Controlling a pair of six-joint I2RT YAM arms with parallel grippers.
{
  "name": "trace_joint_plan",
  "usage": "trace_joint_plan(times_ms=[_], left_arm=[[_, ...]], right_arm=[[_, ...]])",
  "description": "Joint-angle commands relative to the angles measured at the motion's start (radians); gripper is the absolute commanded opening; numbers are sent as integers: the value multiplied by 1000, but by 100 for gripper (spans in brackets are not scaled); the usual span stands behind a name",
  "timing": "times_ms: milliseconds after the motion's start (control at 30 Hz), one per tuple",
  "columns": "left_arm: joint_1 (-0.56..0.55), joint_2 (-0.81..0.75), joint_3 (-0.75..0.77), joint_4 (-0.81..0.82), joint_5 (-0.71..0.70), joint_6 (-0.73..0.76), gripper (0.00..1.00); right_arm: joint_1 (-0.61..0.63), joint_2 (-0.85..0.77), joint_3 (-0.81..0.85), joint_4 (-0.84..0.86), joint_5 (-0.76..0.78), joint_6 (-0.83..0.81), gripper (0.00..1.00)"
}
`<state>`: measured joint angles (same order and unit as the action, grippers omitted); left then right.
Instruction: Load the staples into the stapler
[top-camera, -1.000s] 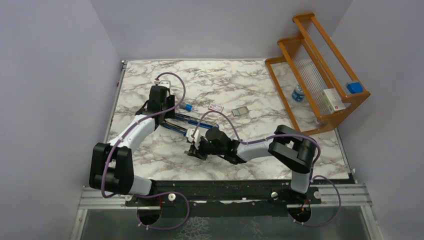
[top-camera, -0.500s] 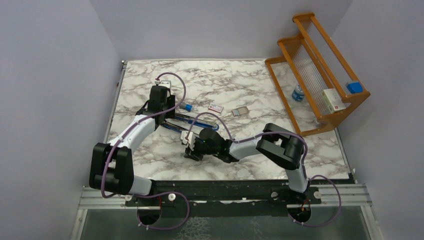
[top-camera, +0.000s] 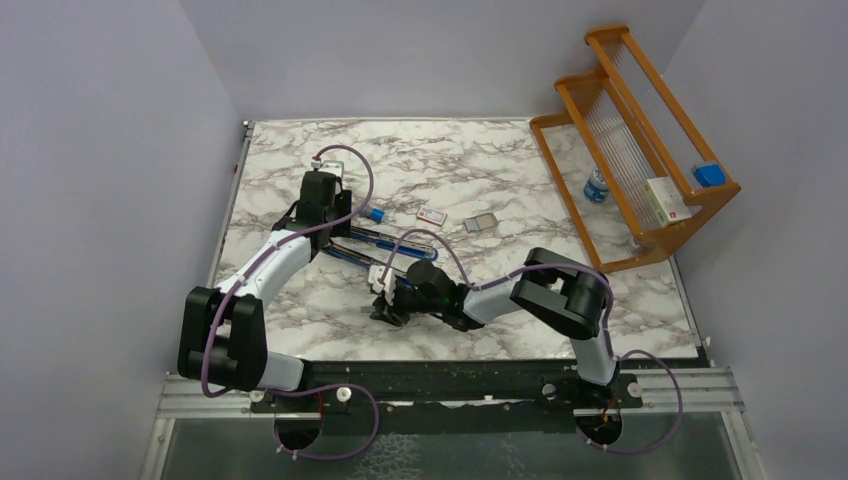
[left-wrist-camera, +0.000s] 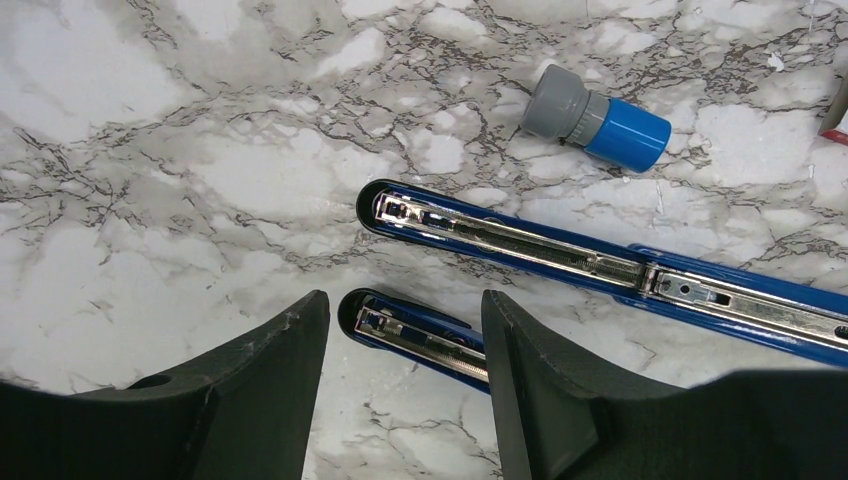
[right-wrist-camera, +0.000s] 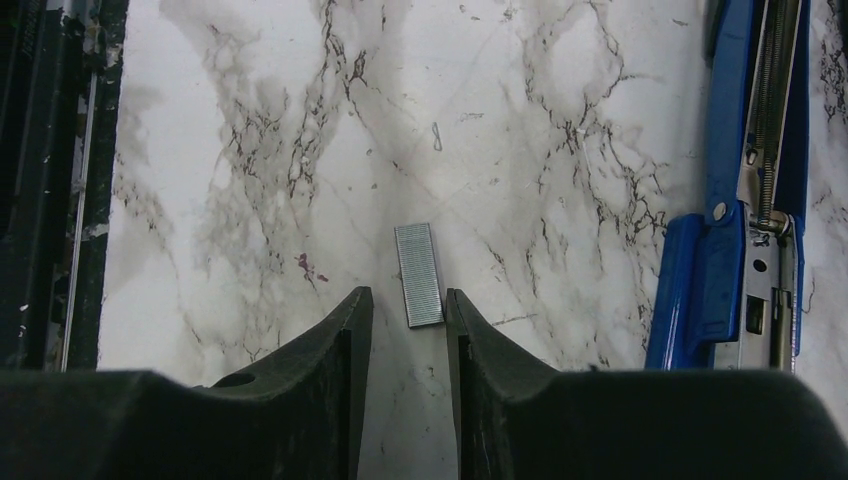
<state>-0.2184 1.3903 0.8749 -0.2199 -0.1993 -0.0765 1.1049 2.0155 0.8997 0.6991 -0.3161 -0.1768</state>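
The left claw (left-wrist-camera: 405, 400) has its fingers apart well above one end of the open blue stapler (left-wrist-camera: 520, 242). It squeezes nothing. Further right, the right claw (right-wrist-camera: 409, 300) is loose and holds nothing. The staples (right-wrist-camera: 418, 270) lie flat on the table (right-wrist-camera: 250, 150), one end between its tips, near the stapler. The strip is thin and the top looks slippery – a pinch could push it away or snap it. The table is white marble with grey veins, the walls (top-camera: 400, 60) are pale purple, and a wooden rack (top-camera: 705, 208) stands far right.
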Motion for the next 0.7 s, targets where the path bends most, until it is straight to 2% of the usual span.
trace_joint_plan(times_ms=[0,533,667], left_arm=[[-6,-25,30,1,-23,12,61],[-6,-26,31,0,-27,14,61],[-6,-25,31,-1,-28,14,61]], right_arm=[[3,48,-36,5,-47,-23,36],[-2,69,-24,-43,-18,-61,26],[-6,72,-24,-43,-5,-53,20]])
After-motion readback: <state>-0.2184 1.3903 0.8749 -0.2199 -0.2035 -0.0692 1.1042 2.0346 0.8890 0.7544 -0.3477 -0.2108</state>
